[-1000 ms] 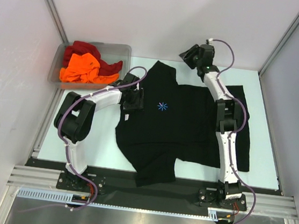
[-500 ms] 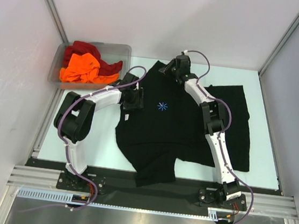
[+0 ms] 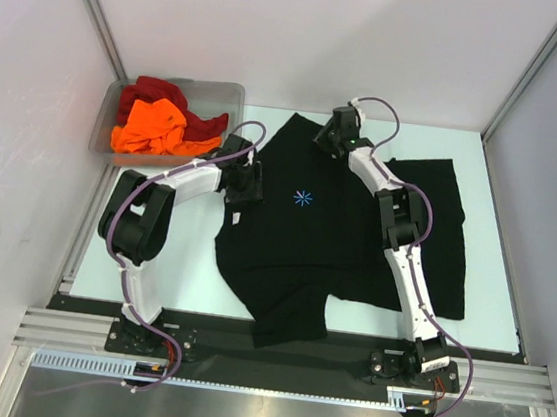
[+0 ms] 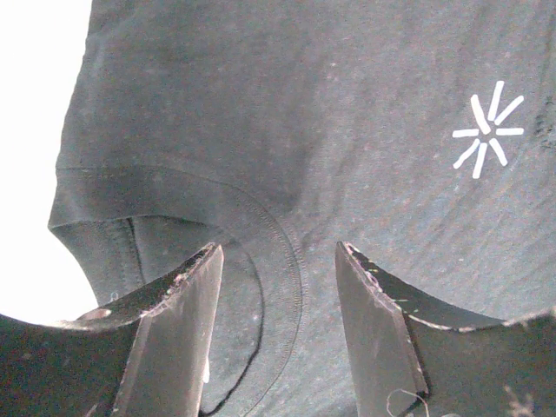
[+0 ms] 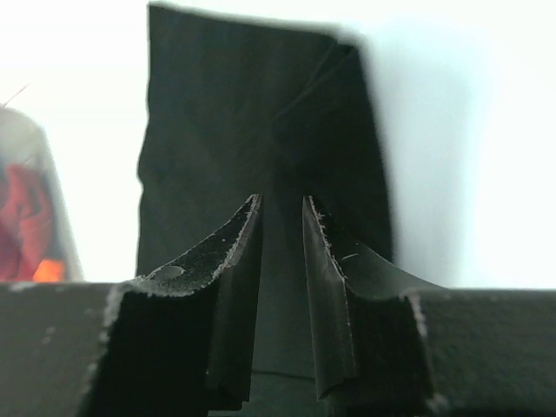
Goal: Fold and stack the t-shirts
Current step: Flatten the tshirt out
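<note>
A black t-shirt [image 3: 346, 236] lies spread on the table, its light-blue starburst [image 3: 303, 198] facing up. My left gripper [image 3: 246, 180] hovers open over the shirt's collar [image 4: 278, 261], which shows between its wide-apart fingers [image 4: 187, 287]; the starburst [image 4: 486, 130] is ahead to the right. My right gripper [image 3: 333, 135] is low over the shirt's far sleeve [image 5: 261, 122]. Its jaws [image 5: 282, 201] stand a narrow gap apart, with flat black cloth showing through and nothing seen pinched. The orange t-shirt [image 3: 152, 126] and the dark red t-shirt [image 3: 159, 92] lie bunched in the bin.
The clear grey bin [image 3: 227, 90] stands at the table's far left corner, and also shows at the left edge of the right wrist view as a blurred bin [image 5: 26, 217]. Bare pale table [image 3: 167, 256] lies left of the shirt. Frame posts and white walls ring the table.
My right arm swung left from the back of the table down onto the far sleeve, and its jaws narrowed. The left arm and the shirt stayed put.
</note>
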Tool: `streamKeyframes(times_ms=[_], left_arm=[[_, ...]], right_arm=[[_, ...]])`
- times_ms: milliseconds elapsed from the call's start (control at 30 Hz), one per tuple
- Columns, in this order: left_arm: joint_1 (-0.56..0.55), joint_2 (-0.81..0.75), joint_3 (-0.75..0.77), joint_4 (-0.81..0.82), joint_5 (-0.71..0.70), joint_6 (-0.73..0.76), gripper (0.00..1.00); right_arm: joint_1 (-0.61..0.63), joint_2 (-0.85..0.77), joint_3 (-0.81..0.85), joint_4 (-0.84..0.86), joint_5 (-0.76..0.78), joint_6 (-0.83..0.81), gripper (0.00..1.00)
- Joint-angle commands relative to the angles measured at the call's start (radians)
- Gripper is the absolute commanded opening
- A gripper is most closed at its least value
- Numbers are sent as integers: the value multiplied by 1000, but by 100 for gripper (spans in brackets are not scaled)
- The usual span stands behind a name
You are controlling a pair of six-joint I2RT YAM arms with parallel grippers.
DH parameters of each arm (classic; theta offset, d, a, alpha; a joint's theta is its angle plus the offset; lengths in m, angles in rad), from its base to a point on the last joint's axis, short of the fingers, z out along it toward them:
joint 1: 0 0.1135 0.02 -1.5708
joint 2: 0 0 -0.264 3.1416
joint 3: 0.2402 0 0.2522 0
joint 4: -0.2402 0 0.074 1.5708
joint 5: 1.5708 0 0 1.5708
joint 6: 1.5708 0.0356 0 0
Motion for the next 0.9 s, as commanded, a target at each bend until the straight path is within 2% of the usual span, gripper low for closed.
streamKeyframes(times_ms=[0, 200, 333, 433, 467, 567, 667, 733, 867], left_arm=[[20, -46, -1, 19, 19, 16, 61], [31, -50, 36, 0, 25, 40, 61], [31, -40, 71, -8, 23, 58, 62], [31, -12, 120, -14, 34, 66, 63], [30, 2, 134, -11, 49, 71, 64], [21, 34, 171, 35, 81, 82, 67], [1, 74, 229, 68, 100, 78, 69], [-19, 127, 318, 34, 62, 81, 72], [-97, 204, 451, -6, -150, 106, 80]], right_arm=[[-71, -8, 55, -77, 112, -86, 31], [-191, -84, 123, -166, 189, -227, 33], [-243, -244, 89, -201, 117, -244, 37], [-248, -313, 77, -299, 142, -298, 48], [-261, -351, 68, -363, 146, -300, 58], [-303, -419, 17, -495, 101, -278, 64], [-350, -453, -89, -566, 20, -278, 65], [-404, -456, -117, -606, -2, -299, 64], [-433, -448, -126, -719, 44, -345, 64]])
